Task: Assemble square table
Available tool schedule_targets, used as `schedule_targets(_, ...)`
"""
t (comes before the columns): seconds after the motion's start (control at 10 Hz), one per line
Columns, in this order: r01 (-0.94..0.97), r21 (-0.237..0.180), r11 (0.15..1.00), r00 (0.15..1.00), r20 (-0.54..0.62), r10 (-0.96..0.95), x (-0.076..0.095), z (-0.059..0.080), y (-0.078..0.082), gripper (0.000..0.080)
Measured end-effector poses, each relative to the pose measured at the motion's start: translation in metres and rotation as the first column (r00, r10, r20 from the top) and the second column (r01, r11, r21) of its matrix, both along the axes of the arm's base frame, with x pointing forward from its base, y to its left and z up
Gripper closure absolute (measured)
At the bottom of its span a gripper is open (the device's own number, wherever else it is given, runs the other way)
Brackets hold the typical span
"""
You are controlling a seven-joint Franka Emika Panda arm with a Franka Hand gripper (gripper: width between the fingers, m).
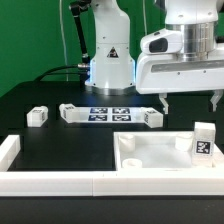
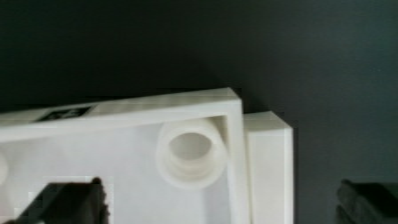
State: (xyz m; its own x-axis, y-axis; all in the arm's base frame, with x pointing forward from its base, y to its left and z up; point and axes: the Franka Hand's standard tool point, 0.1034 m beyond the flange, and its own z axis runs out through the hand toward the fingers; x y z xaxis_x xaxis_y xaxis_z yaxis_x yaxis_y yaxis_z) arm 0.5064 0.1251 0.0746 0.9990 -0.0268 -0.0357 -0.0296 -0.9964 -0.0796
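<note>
The white square tabletop [image 1: 150,152] lies rimmed face up by the front rail. At its right end, as the exterior view shows it, a short tagged leg [image 1: 203,143] stands upright. Three more legs lie further back: one [image 1: 38,116] toward the exterior view's left, one [image 1: 72,112] beside it and one [image 1: 150,117] under my arm. My gripper [image 1: 191,103] hangs open over the tabletop's right part, holding nothing. In the wrist view a tabletop corner [image 2: 107,150] with a round socket [image 2: 192,150] lies below my open gripper [image 2: 217,205]. A white edge piece [image 2: 267,170] lies against that corner.
The marker board [image 1: 110,113] lies flat between the back legs. A low white border rail [image 1: 60,181] runs along the front and turns up the exterior view's left side [image 1: 8,150]. The robot's base [image 1: 108,60] stands behind, with a cable beside it.
</note>
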Motion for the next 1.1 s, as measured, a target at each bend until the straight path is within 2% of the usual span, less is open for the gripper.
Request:
schedule_targets(0.4,-0.259,-0.022,0.966,0.966,0.013,0.259,0.001,-0.001,-0.007,0.0151)
schedule_targets(0.5,-0.354,-0.049,0.934,0.935,-0.035,0.352,-0.014,-0.007,-0.003,0.0151)
schedule_targets(0.6,-0.433,-0.067,0.899,0.901,-0.072,0.429,-0.029,-0.015,-0.005,0.0151)
schedule_targets(0.7,-0.455,-0.07,0.888,0.887,-0.124,0.445,-0.054,-0.025,-0.013,0.0151)
schedule_targets(0.8,-0.457,-0.07,0.887,0.885,-0.135,0.445,-0.069,-0.03,-0.016,0.0151)
schedule_targets(0.9,-0.454,-0.071,0.888,0.887,-0.127,0.443,-0.062,-0.027,-0.015,0.0151)
schedule_targets(1.1,-0.447,-0.049,0.893,0.867,-0.272,0.418,-0.071,-0.028,-0.014,0.0151)
